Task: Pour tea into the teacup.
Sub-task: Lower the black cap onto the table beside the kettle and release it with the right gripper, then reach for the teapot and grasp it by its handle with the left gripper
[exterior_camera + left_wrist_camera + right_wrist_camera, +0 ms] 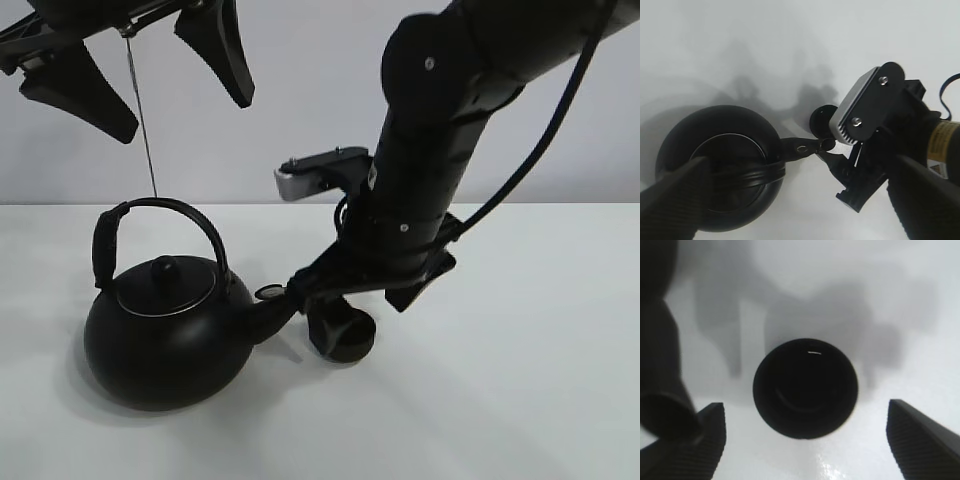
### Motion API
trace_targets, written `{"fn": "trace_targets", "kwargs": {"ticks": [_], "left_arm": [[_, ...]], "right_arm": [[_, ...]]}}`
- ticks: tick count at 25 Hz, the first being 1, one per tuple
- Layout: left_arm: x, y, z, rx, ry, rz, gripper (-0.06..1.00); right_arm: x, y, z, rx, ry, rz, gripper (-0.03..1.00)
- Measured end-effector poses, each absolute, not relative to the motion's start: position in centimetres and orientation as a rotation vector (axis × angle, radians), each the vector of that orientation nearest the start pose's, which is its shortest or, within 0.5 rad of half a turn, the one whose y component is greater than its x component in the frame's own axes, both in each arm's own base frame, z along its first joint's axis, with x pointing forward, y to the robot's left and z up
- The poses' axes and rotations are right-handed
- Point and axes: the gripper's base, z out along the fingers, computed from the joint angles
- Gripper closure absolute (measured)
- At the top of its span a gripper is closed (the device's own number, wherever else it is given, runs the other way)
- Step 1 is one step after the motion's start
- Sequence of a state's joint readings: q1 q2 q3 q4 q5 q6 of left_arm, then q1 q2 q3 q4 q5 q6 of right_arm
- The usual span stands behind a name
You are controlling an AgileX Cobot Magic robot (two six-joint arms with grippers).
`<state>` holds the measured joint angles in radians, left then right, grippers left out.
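While the count is short, it is easy to take: one kettle [165,340], one teacup [345,335], and two arms, each ending in one hand. The kettle is round and black, with one arched handle [160,215] standing upright, one lid with a knob [165,270] and one spout [270,315] aimed toward the teacup. The teacup, small, black and handleless, stands upright on the surface [520,380] just beside the tip of the spout, to the right of the kettle in the high view. Its inside is too dark to tell whether it holds anything.

One left hand [185,118] hangs high above the kettle with its two fingers spread wide, gripping nothing. One right hand [804,407] is low at the surface, its two ribbed fingers [920,440] standing apart on either side of the teacup, with bare surface showing between each finger and the cup wall, so it is open and holds nothing. One thin cord [143,120] drops from the left arm toward the kettle handle.

The surface is plain white and matte, carrying soft grey shadows of the kettle and arms. Behind it rises a plain pale wall [320,90].
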<state>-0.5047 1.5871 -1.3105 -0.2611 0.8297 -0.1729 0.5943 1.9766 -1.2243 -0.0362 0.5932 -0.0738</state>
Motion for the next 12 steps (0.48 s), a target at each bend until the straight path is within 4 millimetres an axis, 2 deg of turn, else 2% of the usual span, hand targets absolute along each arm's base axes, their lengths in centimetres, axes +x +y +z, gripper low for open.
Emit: {"fn": "trace_targets", "kwargs": {"ticks": [4, 6, 12], "left_arm": [[29.1, -18.0, 30.4, 0.277, 2.635, -0.553, 0.26], [29.1, -18.0, 30.4, 0.277, 2.635, -0.553, 0.26], [29.1, -18.0, 30.4, 0.277, 2.635, -0.553, 0.26]], "right_arm": [[32.1, 19.8, 18.3, -0.849, 2.649, 0.096, 0.36], [32.2, 18.2, 20.2, -0.769, 2.659, 0.094, 0.36], [32.4, 13.0, 24.2, -0.424, 2.726, 0.145, 0.36]]}}
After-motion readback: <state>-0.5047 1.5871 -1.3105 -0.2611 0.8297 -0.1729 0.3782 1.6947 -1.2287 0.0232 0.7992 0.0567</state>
